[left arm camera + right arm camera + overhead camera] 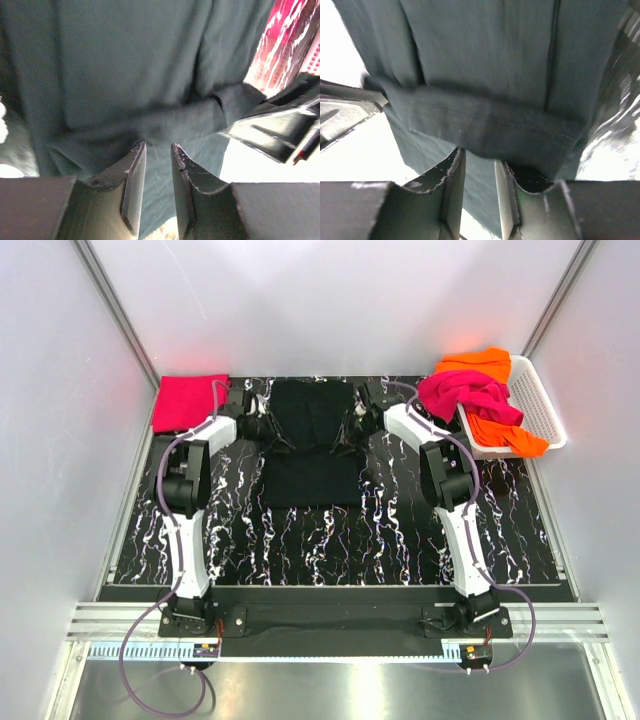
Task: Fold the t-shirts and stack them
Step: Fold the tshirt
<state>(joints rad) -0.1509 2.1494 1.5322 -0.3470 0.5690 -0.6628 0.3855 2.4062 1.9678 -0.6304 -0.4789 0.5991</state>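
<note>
A large black t-shirt lies in the middle of the marbled table, its far half raised and folded over between the two arms. My left gripper is partly open at the shirt's left edge, and in the left wrist view a thick fold of the dark cloth runs across beyond its narrow jaws. My right gripper is partly open at the right edge, where a hemmed fold sits beyond its fingers. A red-pink t-shirt lies folded at the far left.
A white lattice basket stands at the far right, with a magenta t-shirt and an orange t-shirt spilling over its rim. White walls close in the table on three sides. The arm bases stand at the near edge.
</note>
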